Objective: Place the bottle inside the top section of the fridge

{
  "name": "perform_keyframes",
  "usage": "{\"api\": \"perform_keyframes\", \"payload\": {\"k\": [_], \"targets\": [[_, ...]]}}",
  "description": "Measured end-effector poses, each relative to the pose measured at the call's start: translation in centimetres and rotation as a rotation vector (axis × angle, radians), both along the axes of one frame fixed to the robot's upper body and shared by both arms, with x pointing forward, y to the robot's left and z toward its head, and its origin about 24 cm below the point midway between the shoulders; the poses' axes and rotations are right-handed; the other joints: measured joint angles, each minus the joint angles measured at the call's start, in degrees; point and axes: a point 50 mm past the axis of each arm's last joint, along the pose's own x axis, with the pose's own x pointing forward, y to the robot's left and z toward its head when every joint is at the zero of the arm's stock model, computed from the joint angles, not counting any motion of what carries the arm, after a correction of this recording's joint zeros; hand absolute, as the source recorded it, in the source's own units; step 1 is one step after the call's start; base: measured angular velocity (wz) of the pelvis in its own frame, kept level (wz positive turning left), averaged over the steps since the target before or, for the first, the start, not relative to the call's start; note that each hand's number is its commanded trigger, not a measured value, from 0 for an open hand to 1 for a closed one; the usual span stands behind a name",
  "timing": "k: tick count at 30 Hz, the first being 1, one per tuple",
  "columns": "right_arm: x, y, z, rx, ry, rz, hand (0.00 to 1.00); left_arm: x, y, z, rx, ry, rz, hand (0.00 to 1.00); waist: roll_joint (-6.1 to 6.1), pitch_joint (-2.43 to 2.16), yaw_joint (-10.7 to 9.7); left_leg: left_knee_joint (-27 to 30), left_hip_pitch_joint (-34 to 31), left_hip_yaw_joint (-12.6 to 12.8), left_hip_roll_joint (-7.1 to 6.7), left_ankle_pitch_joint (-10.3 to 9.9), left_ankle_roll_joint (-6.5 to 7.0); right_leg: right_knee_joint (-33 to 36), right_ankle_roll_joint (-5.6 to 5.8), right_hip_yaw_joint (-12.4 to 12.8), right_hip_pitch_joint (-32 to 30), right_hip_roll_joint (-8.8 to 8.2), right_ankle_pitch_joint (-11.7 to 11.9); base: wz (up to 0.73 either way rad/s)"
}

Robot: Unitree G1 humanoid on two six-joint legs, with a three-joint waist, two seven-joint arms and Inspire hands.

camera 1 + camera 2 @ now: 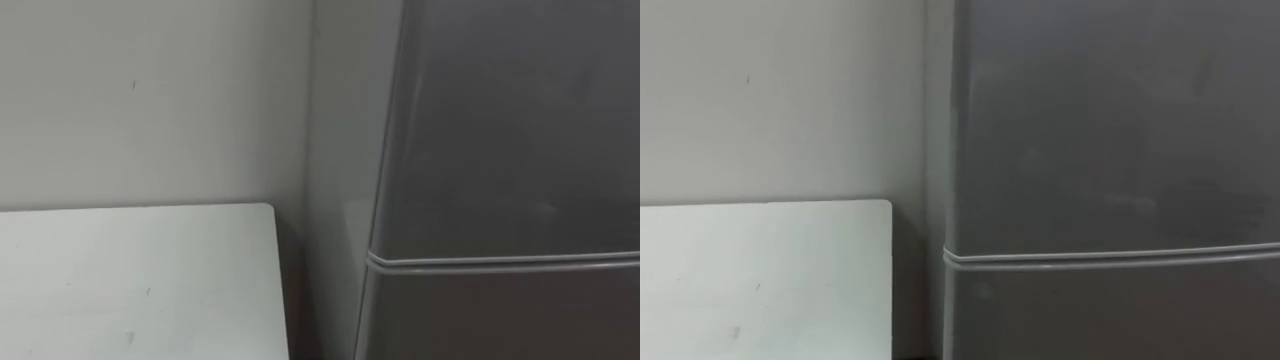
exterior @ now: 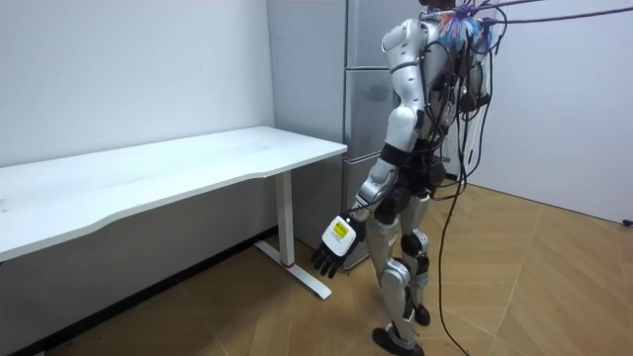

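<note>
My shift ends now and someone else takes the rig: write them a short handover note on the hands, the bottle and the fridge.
The left hand hangs open at the robot's side, holding nothing. The right hand is open too, holding nothing; I cannot tell where the bottle is. The robot stands facing the fridge, with the white table at its left. The upper door and lower door are shut. Left to do: open the upper door, set the bottle inside, shut it.
</note>
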Motion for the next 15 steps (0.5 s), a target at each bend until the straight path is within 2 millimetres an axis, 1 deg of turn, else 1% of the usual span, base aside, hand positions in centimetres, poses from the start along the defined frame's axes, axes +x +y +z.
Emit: {"api": "perform_keyframes", "payload": {"k": [4,6,7,9,10,12,13,15], "targets": [[-1.2,-0.2,-2.0,0.058,0.070,-0.057,0.00,-0.1,-0.1,-0.1,-0.004,0.010,0.004,0.00,0.16,0.02,-0.1,-0.1,0.5,-0.1,0.02,0.0,-0.01,0.0,-0.03,0.0,0.6,0.02,0.0,0.00],[-2.1,-0.2,-3.4,0.104,0.115,-0.101,0.00,-0.1,-0.2,-0.1,-0.003,0.009,0.005,0.00,0.19,0.00,-0.1,0.0,0.6,-0.2,-0.02,0.0,-0.01,0.2,-0.06,0.0,0.6,-0.01,-0.2,0.00],[-2.3,-0.2,-3.7,0.119,0.117,-0.112,0.00,-0.1,-0.3,-0.1,-0.003,0.010,0.007,0.00,0.17,-0.01,-0.1,0.0,0.6,-0.2,-0.06,0.0,-0.01,0.4,-0.03,0.1,0.5,-0.06,-0.3,0.00],[-3.1,0.2,-4.7,0.177,0.124,-0.148,0.00,-0.2,-0.4,-0.2,0.003,0.012,0.013,0.00,0.48,0.13,-0.1,0.0,0.6,-0.1,-0.05,0.0,-0.01,0.3,-0.10,0.3,0.0,-0.03,-0.4,0.00],[-3.4,0.3,-5.1,0.192,0.132,-0.157,0.00,-0.2,-0.4,-0.2,0.003,0.011,0.014,0.00,0.52,0.12,-0.1,0.0,0.6,-0.2,0.00,0.0,-0.02,0.2,-0.13,0.2,0.0,-0.02,-0.5,0.00],[-4.7,0.6,-6.4,0.224,0.191,-0.183,0.00,-0.1,-0.5,-0.2,0.002,0.010,0.014,0.00,0.71,0.09,0.0,-0.1,0.8,-0.1,0.03,0.0,-0.06,0.4,-0.24,0.2,0.2,-0.03,-0.5,0.00],[-5.0,0.6,-6.7,0.233,0.203,-0.192,0.00,-0.2,-0.5,-0.2,0.001,0.010,0.015,0.00,0.81,0.10,0.0,-0.1,1.0,0.0,0.04,0.0,-0.06,0.4,-0.24,0.2,0.2,0.01,-0.5,-0.06],[-6.0,1.0,-7.9,0.266,0.256,-0.223,0.00,-0.2,-0.7,-0.2,0.000,0.013,0.010,0.00,1.25,0.14,0.0,-0.5,1.3,0.2,0.01,0.0,-0.06,0.3,-0.19,0.1,0.4,0.06,-0.6,-0.04]]}}
